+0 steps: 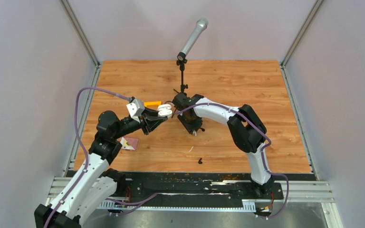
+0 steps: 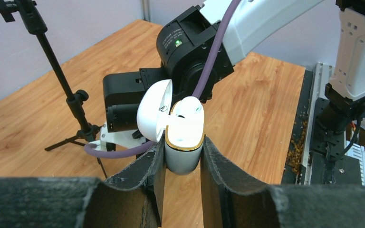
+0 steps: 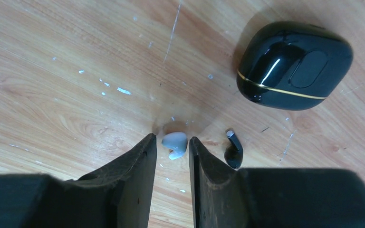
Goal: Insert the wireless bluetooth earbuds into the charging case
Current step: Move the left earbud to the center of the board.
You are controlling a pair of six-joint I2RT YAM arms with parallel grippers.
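The white charging case (image 2: 184, 154) is raised off the table, its lid (image 2: 154, 111) swung open, and my left gripper (image 2: 184, 145) is shut on its body. One white earbud (image 2: 190, 107) sits in a socket of the case. In the top view the case (image 1: 165, 110) hangs mid-table. My right gripper (image 3: 172, 137) points down at the wood, its jaws narrowly open on either side of a second white earbud (image 3: 175, 144), with a thin gap on the left. A black earbud (image 3: 234, 151) lies just right of the right finger.
A closed black charging case (image 3: 292, 64) lies on the wood beyond the right gripper. A microphone stand (image 1: 183, 71) rises behind the arms. An orange block (image 1: 152, 103), a pink card (image 1: 129, 142) and another black earbud (image 1: 200, 161) lie on the table.
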